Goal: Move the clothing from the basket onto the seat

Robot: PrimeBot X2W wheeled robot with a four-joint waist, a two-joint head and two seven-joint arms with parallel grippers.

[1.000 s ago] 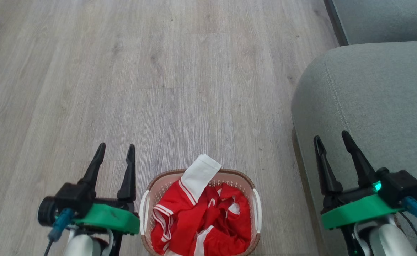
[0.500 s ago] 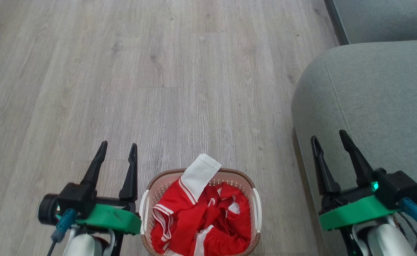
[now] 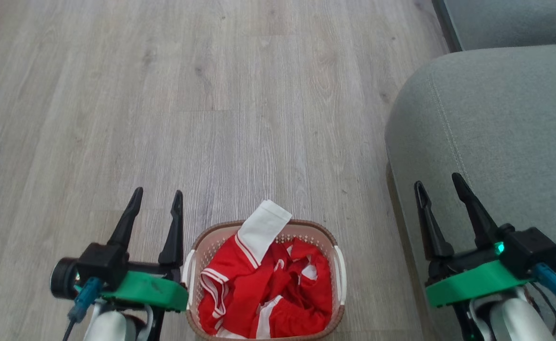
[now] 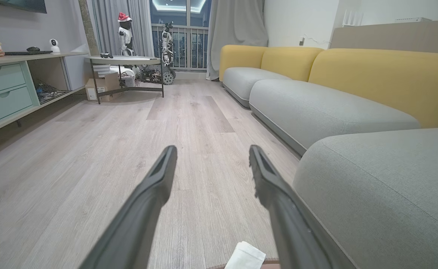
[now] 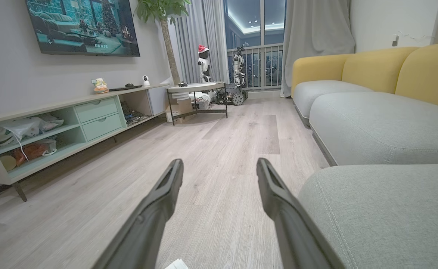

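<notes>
The clothing (image 3: 268,293) is heaped in the basket (image 3: 315,226), beside the seat (image 3: 496,118); the left gripper (image 3: 158,192) and right gripper (image 3: 437,180) are held spread wide, empty; the raised white sleeve (image 3: 263,222) is best pinched first and lifted clear.

Head camera looks down over left claw (image 3: 158,191) and right claw (image 3: 437,180). Both wrist cameras look low ahead, sharing the floor (image 4: 189,123).
</notes>
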